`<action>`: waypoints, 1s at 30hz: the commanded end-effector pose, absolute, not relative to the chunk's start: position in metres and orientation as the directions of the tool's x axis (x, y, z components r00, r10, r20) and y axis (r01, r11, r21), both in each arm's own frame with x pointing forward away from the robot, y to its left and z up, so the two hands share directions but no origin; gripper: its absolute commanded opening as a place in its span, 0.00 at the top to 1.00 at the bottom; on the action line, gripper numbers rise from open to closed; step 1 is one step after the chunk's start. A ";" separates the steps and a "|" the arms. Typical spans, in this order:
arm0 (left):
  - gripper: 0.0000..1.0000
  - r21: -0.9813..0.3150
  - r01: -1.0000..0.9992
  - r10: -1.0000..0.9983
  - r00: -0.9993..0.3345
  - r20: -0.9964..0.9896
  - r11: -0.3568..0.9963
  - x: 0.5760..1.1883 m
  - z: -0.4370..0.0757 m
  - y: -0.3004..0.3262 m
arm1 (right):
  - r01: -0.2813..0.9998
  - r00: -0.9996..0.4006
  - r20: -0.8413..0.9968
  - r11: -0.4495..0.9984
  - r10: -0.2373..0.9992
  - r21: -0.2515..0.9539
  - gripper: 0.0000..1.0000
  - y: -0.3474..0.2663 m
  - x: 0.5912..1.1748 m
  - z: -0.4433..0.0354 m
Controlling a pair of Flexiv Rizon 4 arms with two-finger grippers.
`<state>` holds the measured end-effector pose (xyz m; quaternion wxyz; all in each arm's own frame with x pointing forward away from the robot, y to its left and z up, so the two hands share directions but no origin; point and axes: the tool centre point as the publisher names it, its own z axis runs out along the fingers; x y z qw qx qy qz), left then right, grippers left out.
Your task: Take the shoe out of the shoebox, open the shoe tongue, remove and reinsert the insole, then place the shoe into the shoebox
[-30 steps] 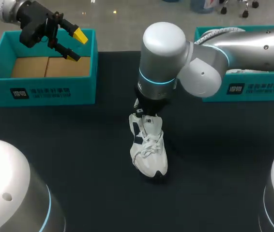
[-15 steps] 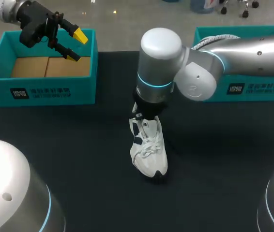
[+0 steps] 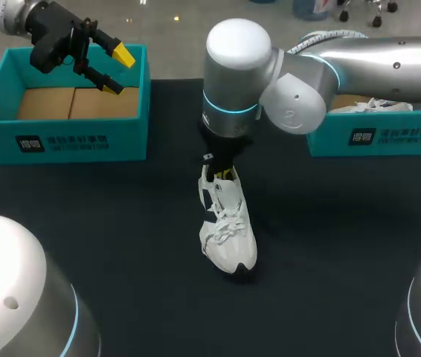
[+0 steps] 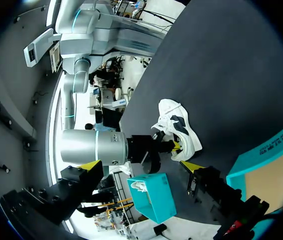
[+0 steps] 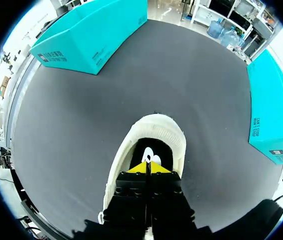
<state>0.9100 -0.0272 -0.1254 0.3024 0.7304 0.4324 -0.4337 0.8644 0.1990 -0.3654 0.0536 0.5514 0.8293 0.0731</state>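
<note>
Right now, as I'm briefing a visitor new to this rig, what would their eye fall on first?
The white sneaker standing alone in the middle of the black table, with the right gripper dipped into its opening, fingers pressed together. Next, the left gripper hanging open over the teal shoebox at the far left.

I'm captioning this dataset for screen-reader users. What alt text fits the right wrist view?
The right gripper, its yellow tips pressed together, sits in the opening of a white sneaker resting on a black table. Two teal shoeboxes stand on the table ahead of the shoe, one off to each side.
</note>
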 end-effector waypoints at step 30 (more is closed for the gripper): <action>0.00 0.067 0.894 0.371 0.251 -0.894 -0.443 0.910 -0.125 -0.027 | 0.874 -0.431 -0.192 0.461 0.881 0.155 1.00 0.206 0.872 -0.374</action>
